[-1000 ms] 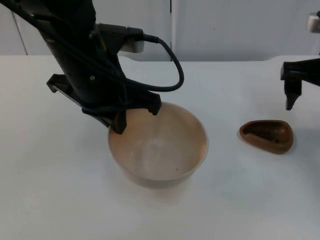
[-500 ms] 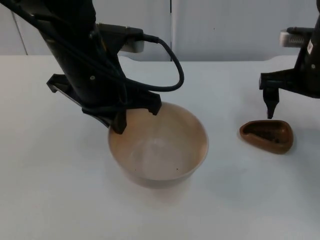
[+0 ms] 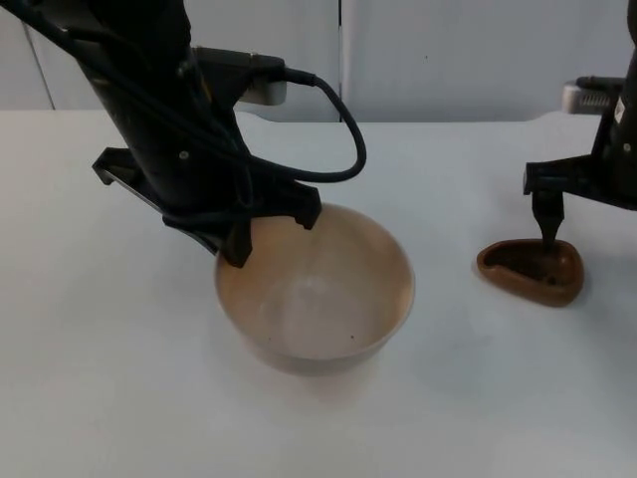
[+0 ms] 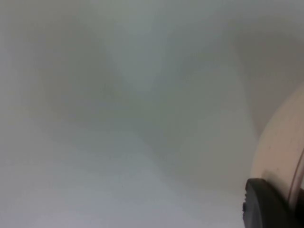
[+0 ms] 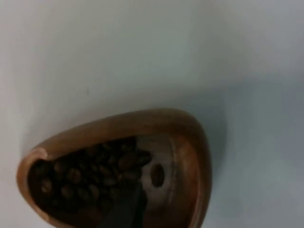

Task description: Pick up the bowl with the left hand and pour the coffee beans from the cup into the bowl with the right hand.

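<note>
Top view first: a big tan bowl [image 3: 315, 296] sits on the white worktop [image 3: 100, 378]. The left gripper [image 3: 271, 231] is at the bowl's far rim, on the side away from the cup. One black finger is outside the rim and one is over the inside, so the jaws are shut on the rim. They are squeezing it. The bowl looks like it is resting on the worktop.

Well apart from the bowl lies a small brown wooden cup [image 3: 530, 270], shaped a bit like a teardrop. It rests on the worktop with its open side up. The right gripper [image 3: 548, 227] is just above the cup's far edge. One thin black finger points down and its tip reaches the cup's rim. I cannot tell if these jaws are spread or pressed together.

From the right wrist view, the wooden cup [image 5: 185, 142] holds dark coffee beans [image 5: 90, 178], piled at one end. A black fingertip [image 5: 124, 211] stands inside the cup beside the beans.

From the left wrist view, the pale bowl wall [image 4: 278, 156] is touching a black fingertip [image 4: 267, 206].
</note>
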You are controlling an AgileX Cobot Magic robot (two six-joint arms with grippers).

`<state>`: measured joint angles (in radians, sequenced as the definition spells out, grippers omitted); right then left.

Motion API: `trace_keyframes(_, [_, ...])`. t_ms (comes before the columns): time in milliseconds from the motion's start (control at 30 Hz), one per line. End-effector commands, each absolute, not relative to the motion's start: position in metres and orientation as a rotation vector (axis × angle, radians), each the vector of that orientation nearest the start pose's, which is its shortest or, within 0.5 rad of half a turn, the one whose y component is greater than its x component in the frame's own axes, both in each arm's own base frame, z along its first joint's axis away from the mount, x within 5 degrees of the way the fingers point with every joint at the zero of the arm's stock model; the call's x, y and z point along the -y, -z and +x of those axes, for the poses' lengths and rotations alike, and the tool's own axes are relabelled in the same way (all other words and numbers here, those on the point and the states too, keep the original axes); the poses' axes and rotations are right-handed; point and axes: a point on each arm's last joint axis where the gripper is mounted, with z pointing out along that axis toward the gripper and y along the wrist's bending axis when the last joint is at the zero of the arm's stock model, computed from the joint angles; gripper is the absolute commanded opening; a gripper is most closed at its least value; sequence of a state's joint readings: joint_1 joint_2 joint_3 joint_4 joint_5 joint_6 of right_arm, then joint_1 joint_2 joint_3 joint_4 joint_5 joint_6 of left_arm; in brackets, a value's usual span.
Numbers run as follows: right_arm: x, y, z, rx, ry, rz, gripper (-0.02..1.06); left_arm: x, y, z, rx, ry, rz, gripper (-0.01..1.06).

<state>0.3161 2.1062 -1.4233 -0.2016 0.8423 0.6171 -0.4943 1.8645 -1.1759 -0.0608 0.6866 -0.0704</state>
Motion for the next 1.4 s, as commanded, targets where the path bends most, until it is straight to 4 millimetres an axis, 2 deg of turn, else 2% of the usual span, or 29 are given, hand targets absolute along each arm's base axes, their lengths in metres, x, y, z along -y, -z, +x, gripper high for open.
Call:
trace_keyframes(0, [-0.114,-0.132,0.394,-2.954,0.130,0.259,0.96,0.178,-0.172,0.318,-2.822,0.189,0.534,0.00])
trace_keyframes(633, [-0.118,-0.099,0.396,-2.997,0.097,0.268,0.89,0.178,-0.172,0.318,-2.825,0.188,0.534,0.00])
trace_keyframes(833, [-0.118,-0.098,0.396,-2.999,0.095,0.270,0.85,0.178,-0.172,0.318,-2.825,0.188,0.534,0.00])
trace_keyframes(1133, [-0.119,-0.098,0.398,-2.984,0.082,0.268,0.73,0.178,-0.172,0.318,-2.825,0.188,0.534,0.00])
trace_keyframes(1300, [-0.119,-0.098,0.399,-2.968,0.067,0.293,0.53,0.178,-0.172,0.318,-2.827,0.188,0.535,0.00])
trace_keyframes(1333, [-0.119,-0.098,0.399,-2.968,0.067,0.293,0.53,0.178,-0.172,0.318,-2.827,0.188,0.535,0.00])
trace_keyframes(1367, [-0.119,-0.098,0.399,-2.968,0.067,0.293,0.45,0.178,-0.172,0.318,-2.827,0.188,0.535,0.00])
